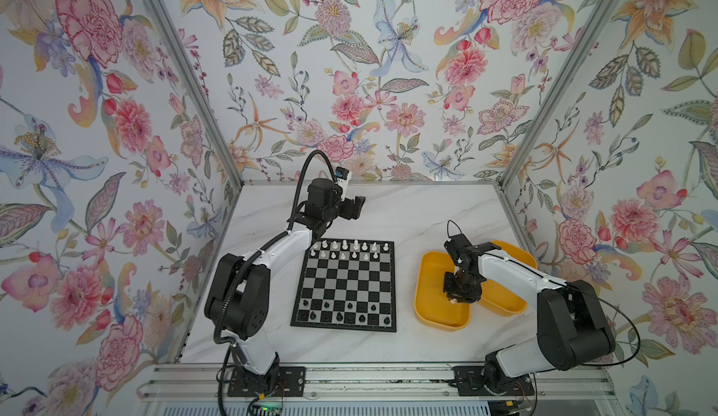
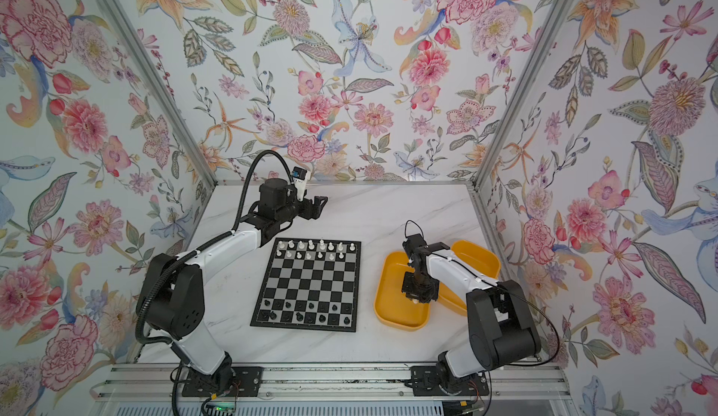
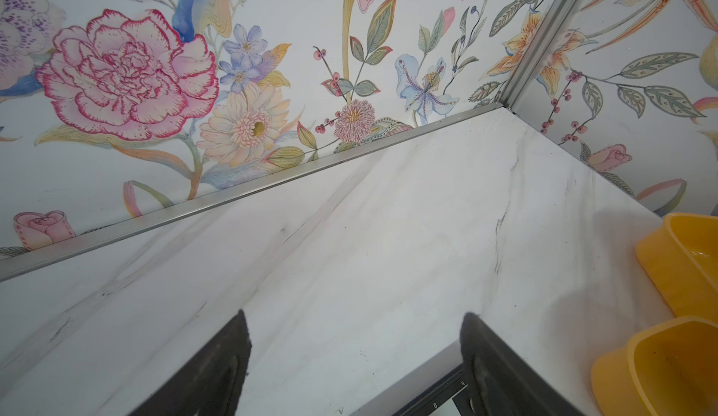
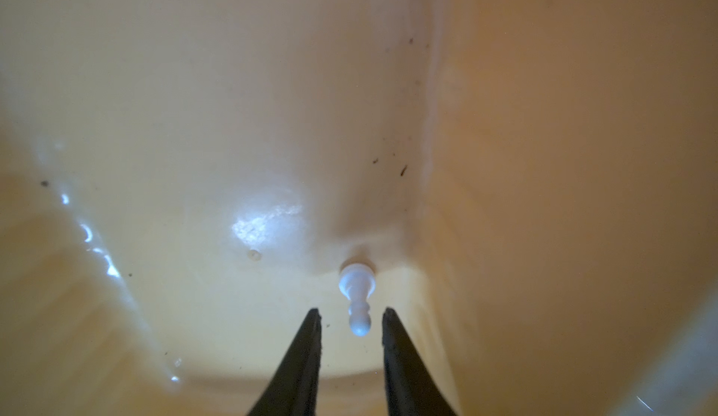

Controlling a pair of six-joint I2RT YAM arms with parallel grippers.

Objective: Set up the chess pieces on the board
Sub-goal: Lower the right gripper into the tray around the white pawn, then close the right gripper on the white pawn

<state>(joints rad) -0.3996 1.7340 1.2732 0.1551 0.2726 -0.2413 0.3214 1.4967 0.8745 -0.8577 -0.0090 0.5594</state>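
Note:
The board (image 1: 345,282) (image 2: 309,282) lies mid-table. White chess pieces (image 1: 349,249) fill most of its two far rows, black ones (image 1: 342,311) its two near rows. My right gripper (image 1: 452,299) (image 2: 415,300) reaches down into the nearer yellow tub (image 1: 431,274). In the right wrist view its jaws (image 4: 351,319) stand narrowly open on either side of the head of a white pawn (image 4: 358,297) lying on the tub floor, with a gap on both sides. My left gripper (image 1: 359,206) (image 2: 322,204) (image 3: 355,328) hangs open and empty above the table beyond the middle of the board's far edge.
A second yellow tub (image 1: 505,305) sits beside the first, to the right, below the right forearm. Both tubs (image 3: 680,262) show in the left wrist view, along with a corner of the board (image 3: 439,404). Flowered walls close in the back and sides.

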